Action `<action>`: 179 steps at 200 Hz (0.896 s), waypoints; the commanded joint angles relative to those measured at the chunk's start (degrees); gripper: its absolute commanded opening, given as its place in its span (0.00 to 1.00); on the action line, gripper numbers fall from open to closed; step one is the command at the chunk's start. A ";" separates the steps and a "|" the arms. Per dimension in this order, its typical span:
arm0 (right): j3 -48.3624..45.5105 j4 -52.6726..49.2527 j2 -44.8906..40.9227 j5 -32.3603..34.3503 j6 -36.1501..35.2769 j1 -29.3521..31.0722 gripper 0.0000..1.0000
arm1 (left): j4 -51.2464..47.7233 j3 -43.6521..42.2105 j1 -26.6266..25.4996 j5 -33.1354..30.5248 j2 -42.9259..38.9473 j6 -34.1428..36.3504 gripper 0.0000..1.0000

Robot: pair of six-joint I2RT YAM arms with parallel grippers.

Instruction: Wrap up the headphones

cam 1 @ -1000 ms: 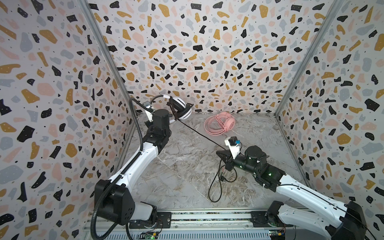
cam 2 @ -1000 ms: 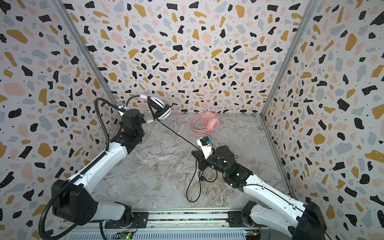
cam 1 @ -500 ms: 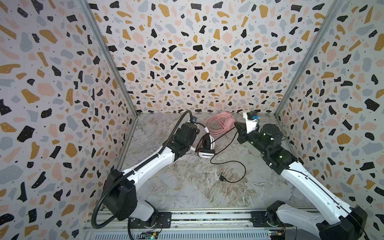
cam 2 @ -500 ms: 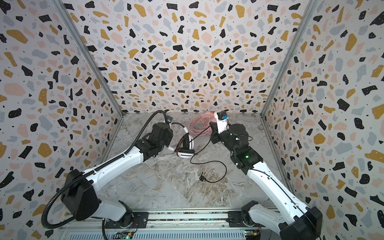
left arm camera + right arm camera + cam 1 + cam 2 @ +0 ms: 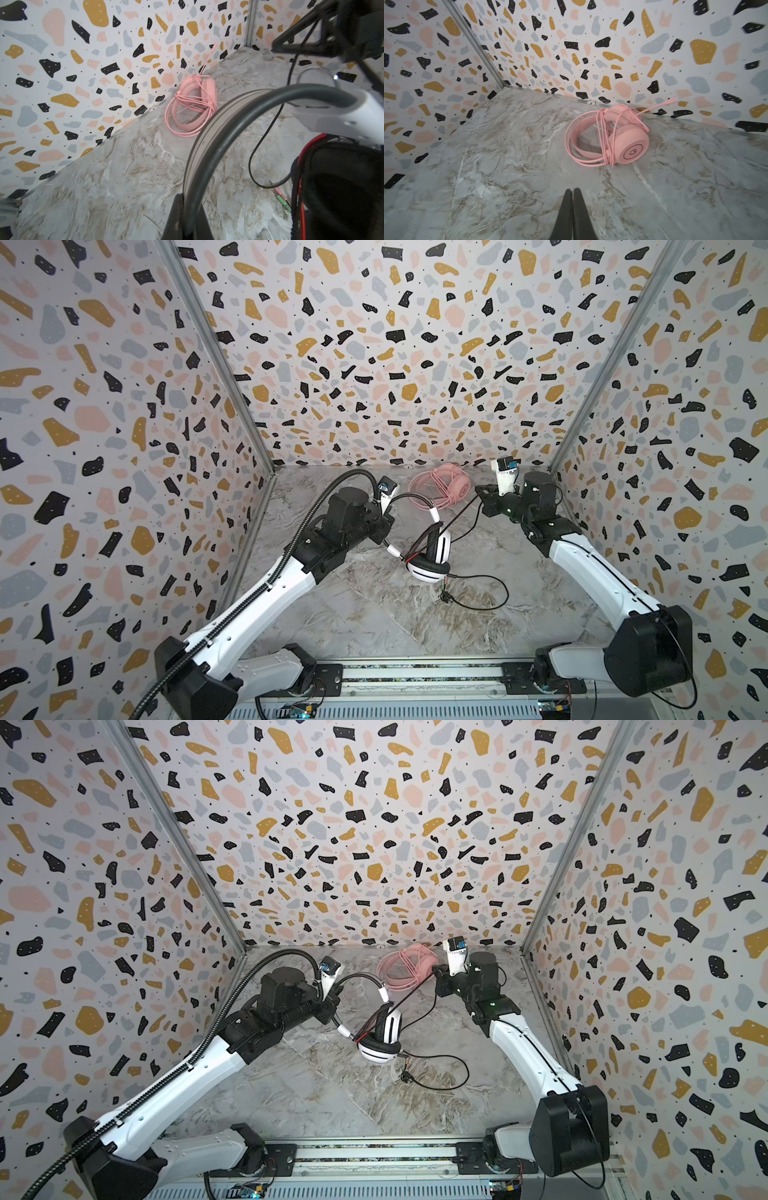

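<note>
I've got L fingers [image 5: 176, 218] clamped on white headset [image 5: 428, 570] band, R fingers [image 5: 564, 214] pinching its black cable [image 5: 461, 511] beside pink headset [image 5: 440, 489].

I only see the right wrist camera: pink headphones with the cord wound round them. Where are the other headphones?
Observer: The white headphones are near the middle of the floor, seen in both top views.
Child: Is anybody holding them?
Observer: Yes. The left hand is shut on their headband.
Child: What is my hand pinching? I see nothing in it.
Observer: The right hand is shut on the black cord, which runs tight to the white headphones.
</note>
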 commanded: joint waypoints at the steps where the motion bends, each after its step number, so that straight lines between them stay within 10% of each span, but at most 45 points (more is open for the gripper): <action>1: 0.31 4.82 1.04 -3.16 3.38 -0.56 0.00 | 0.86 1.89 0.43 9.79 -2.68 -2.02 0.00; 179: -6.02 18.04 9.88 -8.61 7.18 13.28 0.00 | 28.36 3.02 3.77 27.30 -4.50 -32.87 0.00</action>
